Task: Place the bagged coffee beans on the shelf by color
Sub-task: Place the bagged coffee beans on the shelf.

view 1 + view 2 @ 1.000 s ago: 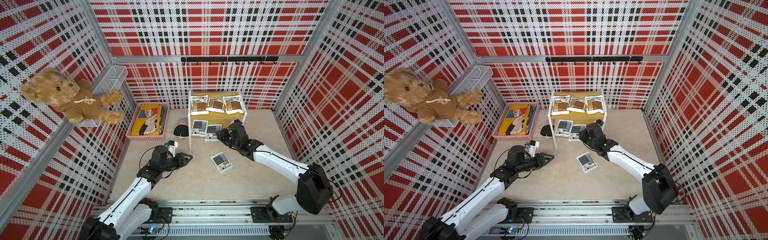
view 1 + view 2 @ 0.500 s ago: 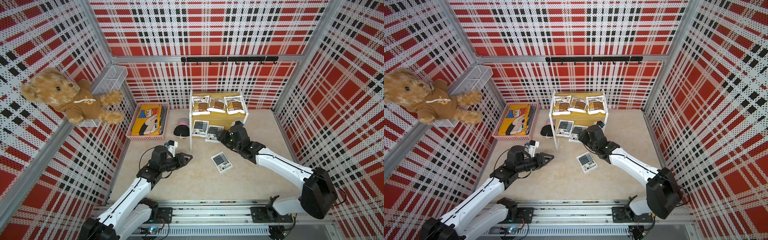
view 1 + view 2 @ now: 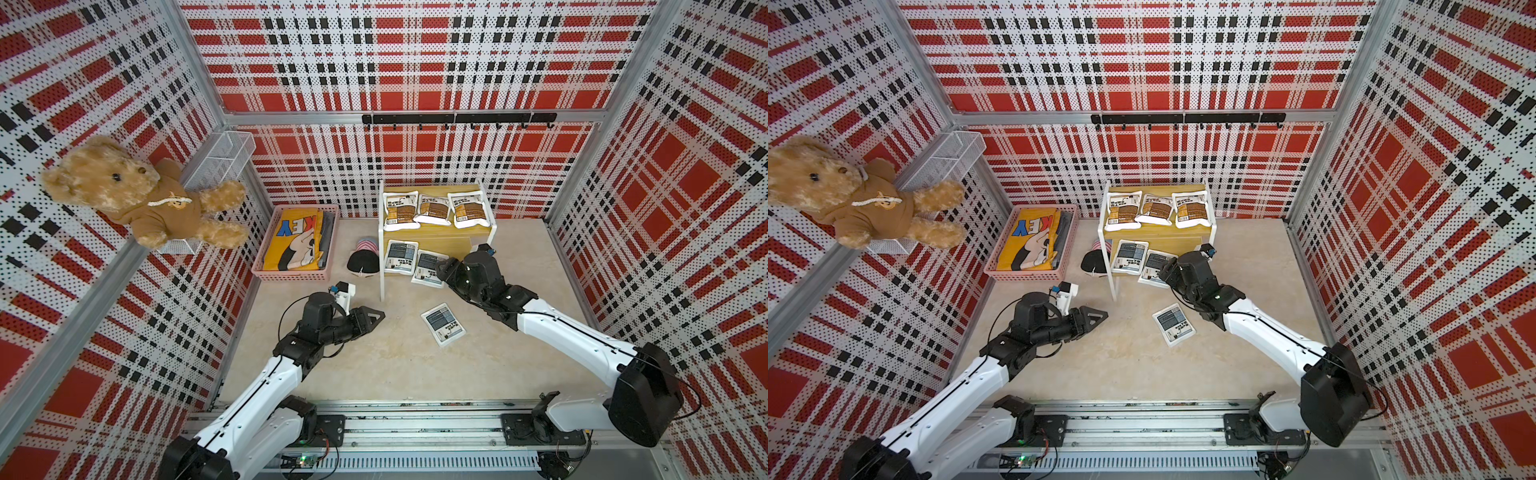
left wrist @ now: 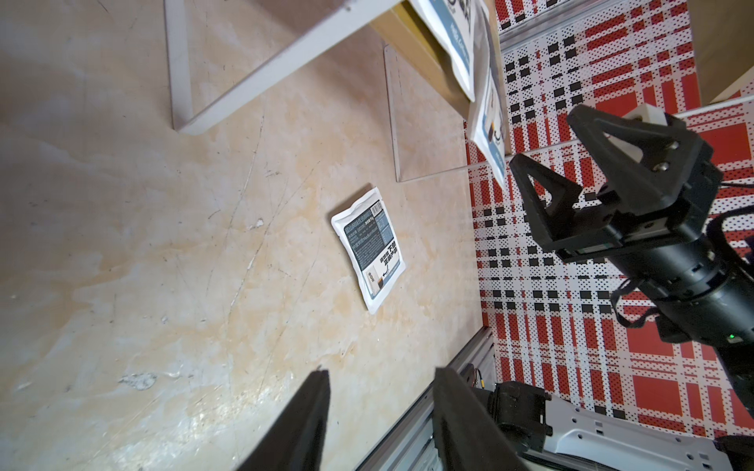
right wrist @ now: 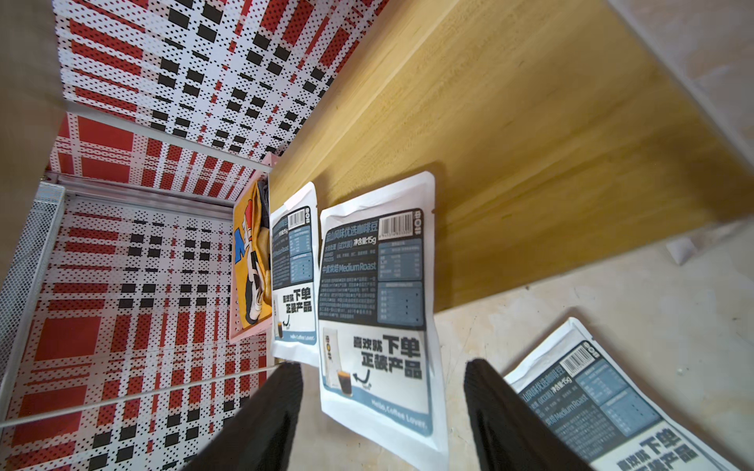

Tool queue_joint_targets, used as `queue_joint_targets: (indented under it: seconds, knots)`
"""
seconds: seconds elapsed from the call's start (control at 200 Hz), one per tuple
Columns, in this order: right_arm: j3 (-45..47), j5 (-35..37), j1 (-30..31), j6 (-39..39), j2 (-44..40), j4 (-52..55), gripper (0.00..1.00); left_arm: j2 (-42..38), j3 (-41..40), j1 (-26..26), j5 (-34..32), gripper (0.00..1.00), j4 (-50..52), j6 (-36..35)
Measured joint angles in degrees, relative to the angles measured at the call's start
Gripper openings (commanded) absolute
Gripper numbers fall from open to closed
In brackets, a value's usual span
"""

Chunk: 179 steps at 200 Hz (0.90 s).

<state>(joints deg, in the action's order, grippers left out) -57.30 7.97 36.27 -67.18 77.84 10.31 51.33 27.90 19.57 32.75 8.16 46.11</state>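
**Two grey bags on the lower board, one on the floor**

Our right gripper [image 5: 383,367] stands spread wide and grasps nothing. Just ahead of its fingers [image 5: 269,416], in line with the gap between them, a grey-panel bag [image 5: 375,318] lies flat on the lower board of the shelf [image 5: 530,142], its near end hanging over the board's edge. A second grey bag [image 5: 293,273] lies just beside it, out past one finger. Outside the other finger a third grey bag [image 5: 604,407] lies on the floor [image 4: 163,244].

Our left gripper [image 4: 381,372] hovers over the floor with its fingers parted and empty; the third grey bag lies ahead of them, well apart. Beyond our right fingers, in both top views, the brown-panel bags [image 3: 433,209] sit in a row of three on the upper board.
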Motion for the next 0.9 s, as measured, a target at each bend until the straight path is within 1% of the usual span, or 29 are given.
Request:
queue_joint_targets:
  seconds: [0.215, 0.331, 0.381, 0.466, 0.546, 0.651, 0.767, 0.897]
  knots:
    - [0.09, 1.79, 1.57, -0.09, -3.91, 3.91, 0.70, -0.04, 0.00, 0.00, 0.00, 0.48, 0.00, 0.07]
    - [0.44, 2.36, 4.11, -0.15, -7.58, 7.02, 0.67, -0.09, 0.00, 0.00, 0.07, 0.49, 0.00, 0.04]
    - [0.81, 2.36, 5.20, -0.11, -9.05, 8.28, 0.64, -0.11, 0.00, 0.00, 0.09, 0.49, 0.00, -0.02]
    - [1.57, 1.25, 6.58, 0.09, -10.88, 10.45, 0.54, -0.31, 0.13, 0.17, 0.02, 0.49, 0.07, -0.31]
    - [1.77, -0.46, 7.52, 1.07, -11.02, 12.44, 0.42, -0.50, 0.68, 0.70, -0.33, 0.50, 0.02, -0.94]
    - [1.73, -2.16, 8.50, 3.02, -9.92, 14.71, 0.23, -1.22, 1.60, 1.70, -1.09, 0.50, -0.15, -1.90]
    - [1.18, -3.87, 9.01, 4.79, -7.30, 15.32, 0.00, -1.81, 2.05, 2.14, -1.55, 0.50, -1.09, -2.51]
    - [0.26, -4.90, 9.09, 6.27, -4.00, 14.45, 0.00, -1.81, 2.10, 2.16, -1.79, 0.50, -1.29, -2.69]
